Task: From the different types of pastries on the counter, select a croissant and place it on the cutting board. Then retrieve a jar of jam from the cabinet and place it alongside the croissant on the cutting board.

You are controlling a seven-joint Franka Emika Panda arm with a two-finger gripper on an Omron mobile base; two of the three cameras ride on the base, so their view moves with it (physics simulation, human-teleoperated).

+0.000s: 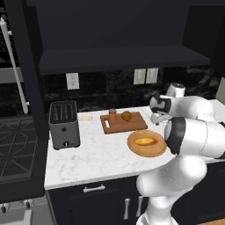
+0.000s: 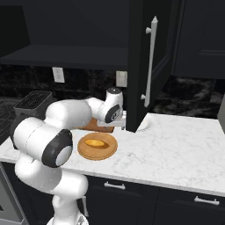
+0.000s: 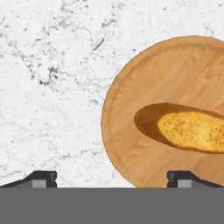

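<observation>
The reddish-brown cutting board [image 1: 123, 122] lies on the white marble table [image 1: 96, 156], toward the dark backsplash. On it stand the orange-brown jar of jam [image 1: 112, 114] at the left and the golden-brown croissant [image 1: 126, 116] just beside it, both resting on the board. Just in front of the board, to its right, sits a round wooden plate [image 1: 147, 148] carrying a golden-yellow oblong bun [image 1: 144, 141]. A pale flat stick pastry [image 1: 85, 117] lies on the table between the board and a dark grey toaster [image 1: 64, 124], which stands at the left end. Left of the toaster is a black stove top [image 1: 15, 149].

In the hand view the gripper [image 3: 112, 177] looks straight down on the plate's left edge and the bare marble beside it. Its jaws stand wide apart with nothing between them, one tip over the marble, the other over the plate's rim. In the left base view the white arm bends over the table's right side, partly covering the plate's right edge.

Above the table hangs the black cabinet [image 1: 123, 57] with its dark shelf. Its door [image 2: 143, 66] stands swung out over the table in the right base view, with a long silver handle. White outlets are set in the backsplash.
</observation>
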